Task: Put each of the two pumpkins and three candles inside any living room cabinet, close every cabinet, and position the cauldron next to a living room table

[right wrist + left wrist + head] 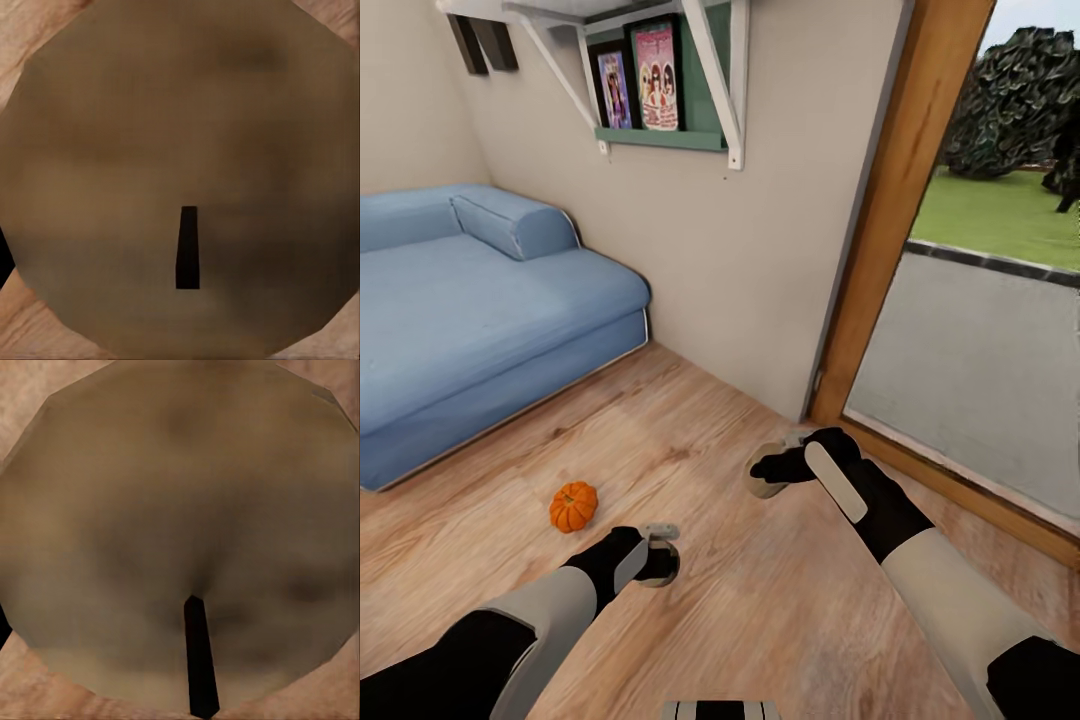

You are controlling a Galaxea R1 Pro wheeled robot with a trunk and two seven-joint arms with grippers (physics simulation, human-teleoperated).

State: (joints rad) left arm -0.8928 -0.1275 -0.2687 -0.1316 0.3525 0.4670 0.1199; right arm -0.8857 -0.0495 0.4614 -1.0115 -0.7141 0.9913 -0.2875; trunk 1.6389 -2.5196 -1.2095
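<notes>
A pumpkin (573,506) sits on the floor (780,600), just off the sofa's (470,320) front edge, at about 11 o'clock from the robot. The sofa fills the 10 o'clock corner against the wall (760,230). A shelf (660,137) with pictures hangs on that wall at 12 o'clock. A glass door (980,340) runs from 1 to 3 o'clock. The left gripper (660,555) sits just right of the pumpkin, the right gripper (770,470) farther right, each holding a candle (180,532) (180,165).

head view: high, angled forward and down over the wood floor (760,600), sofa (480,320) at left, glass door (980,380) at right. left wrist view: pressed close to a candle (180,532) top. right wrist view: equally close on another candle (180,165); all share the floor.
</notes>
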